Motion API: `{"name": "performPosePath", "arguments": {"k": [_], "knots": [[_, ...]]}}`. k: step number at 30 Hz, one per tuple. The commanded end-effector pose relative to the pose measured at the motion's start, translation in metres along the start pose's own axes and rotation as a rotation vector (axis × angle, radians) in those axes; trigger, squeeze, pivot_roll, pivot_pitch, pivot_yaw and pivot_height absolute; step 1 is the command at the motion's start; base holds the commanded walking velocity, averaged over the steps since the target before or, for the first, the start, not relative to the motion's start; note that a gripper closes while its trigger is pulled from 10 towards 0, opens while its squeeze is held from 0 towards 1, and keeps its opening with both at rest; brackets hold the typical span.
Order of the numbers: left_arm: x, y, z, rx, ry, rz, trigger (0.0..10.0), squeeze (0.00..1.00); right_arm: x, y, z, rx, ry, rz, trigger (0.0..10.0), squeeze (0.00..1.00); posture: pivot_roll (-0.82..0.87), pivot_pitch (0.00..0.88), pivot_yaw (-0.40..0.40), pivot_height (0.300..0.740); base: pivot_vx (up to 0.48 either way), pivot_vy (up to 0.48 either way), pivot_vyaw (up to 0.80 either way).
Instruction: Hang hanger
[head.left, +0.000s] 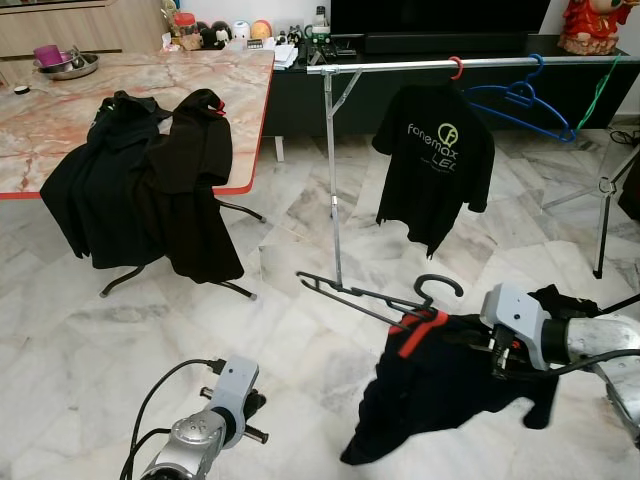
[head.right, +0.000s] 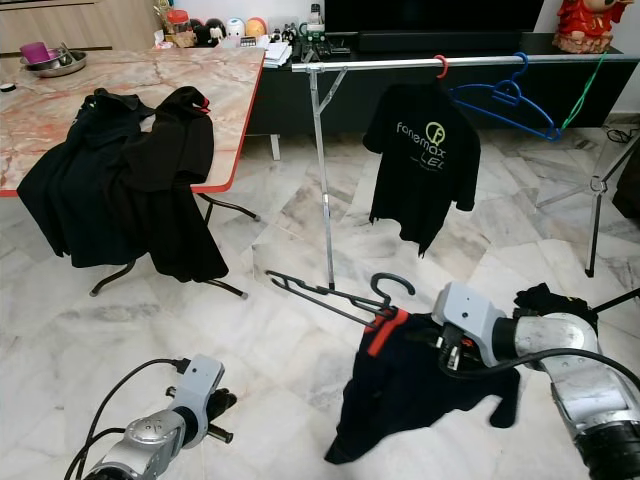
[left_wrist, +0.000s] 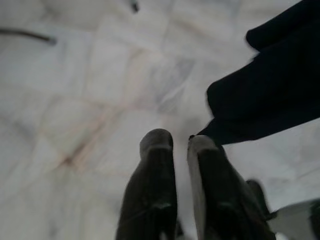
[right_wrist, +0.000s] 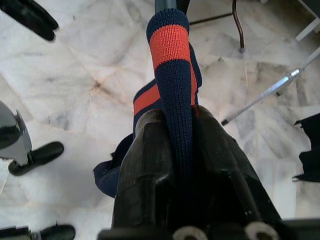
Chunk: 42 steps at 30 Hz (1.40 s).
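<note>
A black hanger (head.left: 372, 295) with its hook (head.left: 440, 285) up carries a dark shirt (head.left: 440, 390) with an orange-striped collar (right_wrist: 172, 47). It hangs low over the floor, in front of the silver clothes rail (head.left: 400, 66). My right gripper (right_wrist: 175, 117) is shut on that collar, and its silver wrist (head.left: 515, 320) sits to the right of the shirt. Down at the lower left, my left gripper (left_wrist: 174, 142) hangs over the marble floor with its fingers together and nothing between them. The shirt's hem (left_wrist: 265, 95) lies just beyond it.
On the rail hang a black printed T-shirt (head.left: 435, 160) on a red hanger and a bare blue hanger (head.left: 520, 100). A marble table (head.left: 60, 110) at left has black clothes (head.left: 150, 180) draped over its edge. A tripod stand (head.left: 603, 200) is at right.
</note>
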<state>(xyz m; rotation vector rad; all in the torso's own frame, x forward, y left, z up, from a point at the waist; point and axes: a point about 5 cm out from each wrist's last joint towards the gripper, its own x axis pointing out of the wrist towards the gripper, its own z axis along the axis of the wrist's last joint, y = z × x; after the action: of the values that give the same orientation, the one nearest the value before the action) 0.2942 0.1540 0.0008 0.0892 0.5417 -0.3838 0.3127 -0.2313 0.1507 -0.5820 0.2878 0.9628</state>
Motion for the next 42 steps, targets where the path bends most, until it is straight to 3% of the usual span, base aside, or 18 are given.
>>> {"name": "performPosePath", "arguments": {"k": [1,10,21,31,36,38,39,42], "knots": [[-0.001,-0.002,-0.001,-0.019,-0.019,-0.024,10.0,1.00,-0.001,-0.009,0.016,-0.037,-0.059,-0.028,0.0,0.00,0.06,0.132,0.024,0.740,0.000,0.000,0.00],[0.005,-0.018,0.006,0.005,-0.039,-0.099,10.0,1.00,0.019,-0.005,0.053,-0.082,-0.187,0.101,0.0,0.00,0.06,0.120,0.020,0.740,0.000,0.000,0.00],[0.008,-0.029,0.007,-0.012,-0.034,-0.169,10.0,1.00,0.035,0.000,0.072,-0.102,-0.244,0.170,0.0,0.00,0.06,0.104,0.013,0.740,0.000,0.000,0.00],[0.012,-0.027,0.014,-0.078,-0.030,-0.109,10.0,1.00,0.042,0.021,0.094,-0.080,-0.386,0.323,0.0,0.00,0.06,0.091,0.012,0.740,0.000,0.000,0.00],[0.014,-0.026,0.016,-0.145,-0.020,-0.072,10.0,1.00,0.049,0.020,0.099,-0.088,-0.399,0.328,0.0,0.00,0.06,0.087,0.012,0.740,0.000,0.000,0.00],[0.014,-0.027,0.015,-0.150,-0.018,-0.069,10.0,0.95,0.050,0.019,0.101,-0.098,-0.396,0.330,0.0,0.00,0.06,0.088,0.011,0.740,0.000,0.000,0.00],[0.014,-0.027,0.015,-0.147,-0.016,-0.068,10.0,0.00,0.050,0.018,0.101,-0.098,-0.393,0.328,0.0,0.00,0.06,0.090,0.010,0.740,0.000,0.000,0.00],[0.014,-0.025,0.012,-0.159,0.002,-0.030,10.0,0.00,0.050,0.016,0.102,-0.098,-0.390,0.330,0.0,0.00,0.07,0.093,0.008,0.740,0.000,0.000,0.00]]}}
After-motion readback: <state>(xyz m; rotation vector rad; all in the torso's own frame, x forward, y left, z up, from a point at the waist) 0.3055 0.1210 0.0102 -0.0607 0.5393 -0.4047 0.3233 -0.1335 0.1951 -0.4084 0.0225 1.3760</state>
